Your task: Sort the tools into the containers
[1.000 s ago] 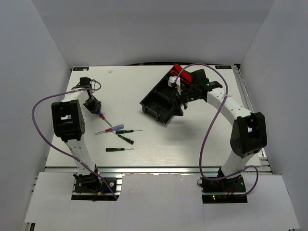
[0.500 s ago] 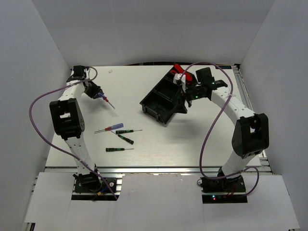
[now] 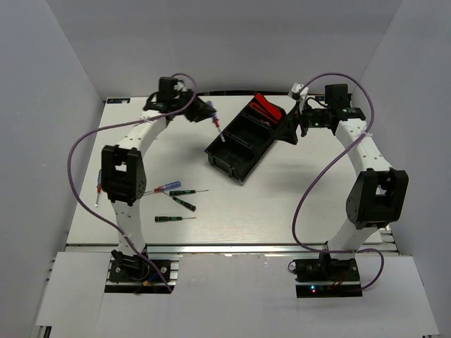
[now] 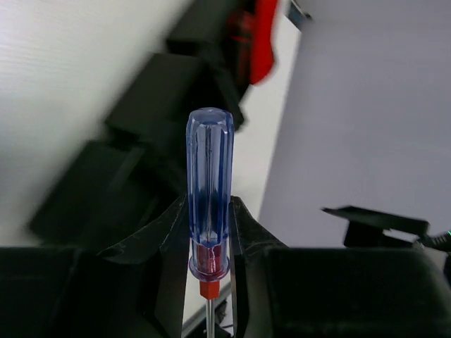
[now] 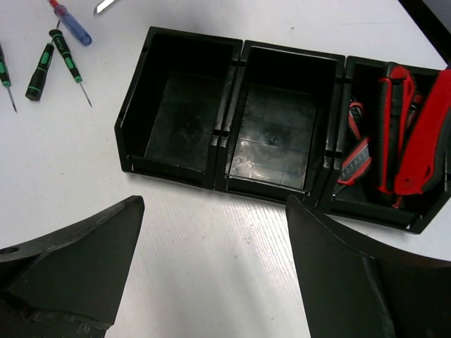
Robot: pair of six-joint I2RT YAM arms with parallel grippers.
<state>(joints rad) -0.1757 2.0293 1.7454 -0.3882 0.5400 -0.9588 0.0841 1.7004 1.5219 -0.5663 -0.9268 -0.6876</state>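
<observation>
My left gripper (image 3: 206, 111) is shut on a blue-and-red-handled screwdriver (image 3: 215, 124), held in the air with its tip near the tray's far-left rim. In the left wrist view the blue handle (image 4: 209, 176) stands upright between my fingers (image 4: 243, 232). The long black tray (image 3: 224, 158) lies at an angle. Its far compartment holds red pliers and utility knives (image 5: 394, 134). The middle compartment (image 5: 278, 127) and near compartment (image 5: 176, 105) are empty. My right gripper (image 5: 215, 211) is open and empty, just right of the tray (image 3: 290, 130).
A second blue-and-red screwdriver (image 3: 168, 187) and three black-green screwdrivers (image 3: 187, 191) (image 3: 184, 203) (image 3: 173, 218) lie on the table's near left. They also show at the top left of the right wrist view (image 5: 41, 70). White walls enclose the table.
My left arm has swung from the table's left side to the far middle, carrying the screwdriver toward the tray. My right gripper has drawn back to the right from the tray's near compartment.
</observation>
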